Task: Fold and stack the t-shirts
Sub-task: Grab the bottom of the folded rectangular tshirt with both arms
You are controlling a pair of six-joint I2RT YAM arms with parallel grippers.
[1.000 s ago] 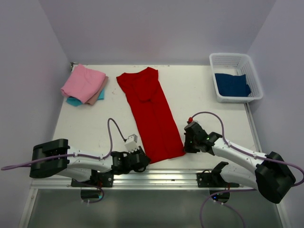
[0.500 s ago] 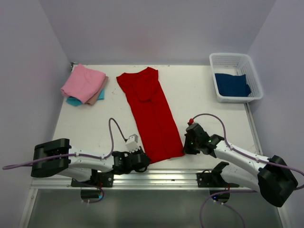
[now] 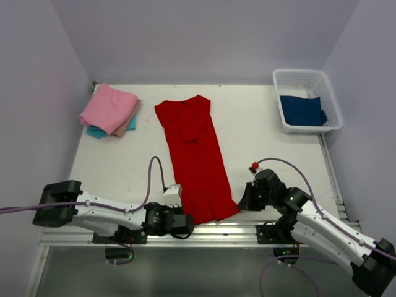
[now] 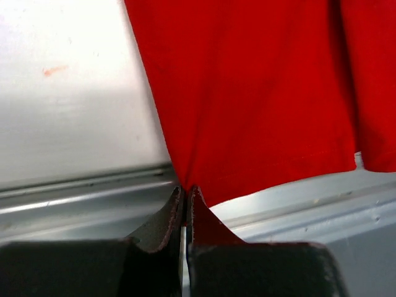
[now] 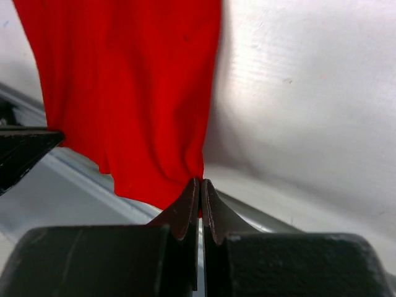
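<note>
The bright red t-shirt (image 3: 197, 161) lies lengthwise down the middle of the table, folded narrow, with its hem at the near edge. My left gripper (image 3: 187, 219) is shut on the hem's left corner, and in the left wrist view the jaws (image 4: 185, 189) pinch the red cloth (image 4: 247, 93). My right gripper (image 3: 242, 202) is shut on the hem's right corner, with red cloth (image 5: 136, 93) pinched at the jaw tips (image 5: 200, 182). A stack of folded t-shirts, pink (image 3: 108, 108) over beige and turquoise, sits at the far left. A dark blue t-shirt (image 3: 302, 111) lies in the basket.
The white mesh basket (image 3: 328, 93) stands at the far right corner. A metal rail (image 3: 223, 232) runs along the table's near edge, just below both grippers. Lilac walls close in the back and both sides.
The left gripper has closed on the hem corner. Both grippers have drawn back toward the near edge, and the red t-shirt has slid toward the front with them.
</note>
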